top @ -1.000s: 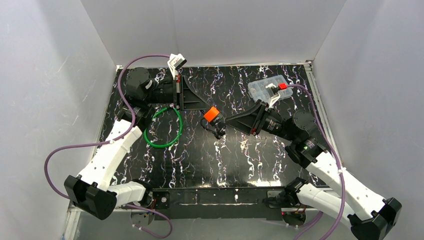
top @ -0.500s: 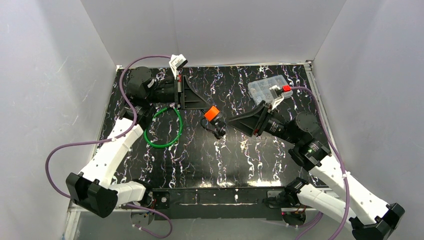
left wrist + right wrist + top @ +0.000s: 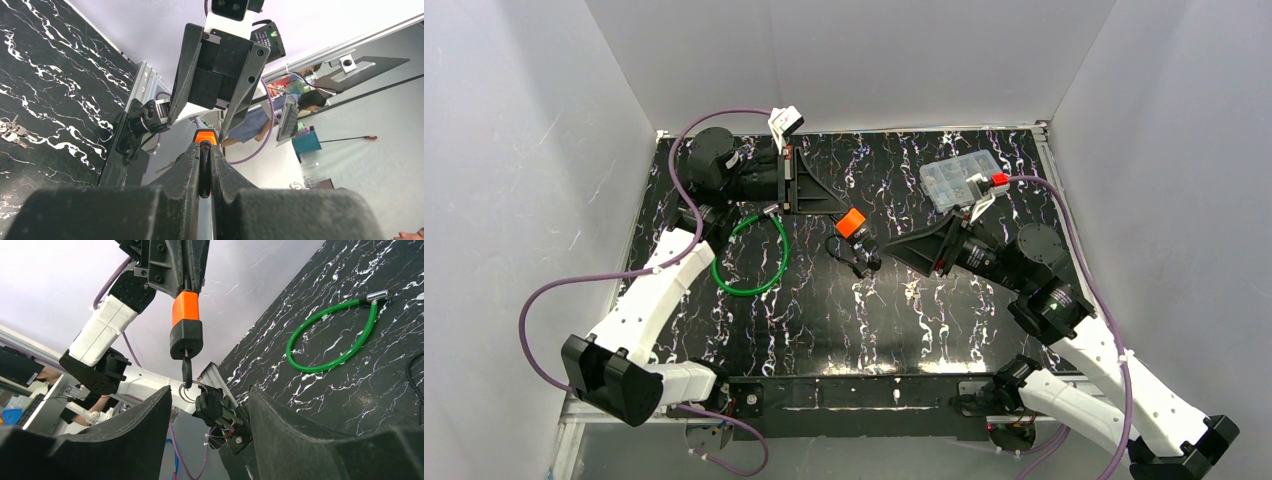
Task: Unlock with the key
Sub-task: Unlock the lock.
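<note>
Left claw (image 3: 838, 212) — arm outstretched — grips padlock (image 3: 852, 222).

A black marble-patterned tabletop with white veining (image 3: 824, 330) lies between plain white panel walls (image 3: 854, 60). A green plastic-coated cable loop with a metal tip (image 3: 715, 270) lies flat at about nine o'clock from the table's centre. A clear plastic compartment box of small parts (image 3: 954, 178) sits between one and two o'clock, near the far right corner.
</note>
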`<state>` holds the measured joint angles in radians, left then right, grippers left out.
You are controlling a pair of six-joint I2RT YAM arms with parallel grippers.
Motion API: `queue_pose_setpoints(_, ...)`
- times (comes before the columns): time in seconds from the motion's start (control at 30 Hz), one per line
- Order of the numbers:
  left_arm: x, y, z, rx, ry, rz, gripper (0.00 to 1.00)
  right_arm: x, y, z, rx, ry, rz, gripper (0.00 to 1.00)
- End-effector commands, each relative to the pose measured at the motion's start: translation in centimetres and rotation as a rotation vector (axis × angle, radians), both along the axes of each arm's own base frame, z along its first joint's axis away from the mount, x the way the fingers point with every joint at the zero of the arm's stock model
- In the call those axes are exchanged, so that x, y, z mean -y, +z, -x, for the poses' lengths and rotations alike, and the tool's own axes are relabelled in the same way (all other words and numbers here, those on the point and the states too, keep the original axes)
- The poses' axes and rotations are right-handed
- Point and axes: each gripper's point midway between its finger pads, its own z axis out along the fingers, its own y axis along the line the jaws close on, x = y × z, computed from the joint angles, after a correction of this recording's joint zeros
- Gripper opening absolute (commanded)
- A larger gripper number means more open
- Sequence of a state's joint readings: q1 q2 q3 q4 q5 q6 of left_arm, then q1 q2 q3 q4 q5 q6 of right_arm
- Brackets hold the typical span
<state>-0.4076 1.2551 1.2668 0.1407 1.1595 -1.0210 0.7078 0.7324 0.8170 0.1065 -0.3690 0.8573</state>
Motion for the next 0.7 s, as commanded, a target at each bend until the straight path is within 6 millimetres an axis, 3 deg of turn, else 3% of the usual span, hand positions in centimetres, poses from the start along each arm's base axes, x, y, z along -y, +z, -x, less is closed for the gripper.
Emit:
queue_pose_setpoints(0.0,-0.5,2.3,0.9,0.079,-0.009,0.030,0.00,0.6,2.9,0.9,0.065,0.012,-0.042,0.66)
queue_pose_setpoints(0.67,-0.5,2.1,1.0,0.077,-0.007,0.026,0.00,1.0,2.1,2.6,0.015,0.067,-0.050,0.68)
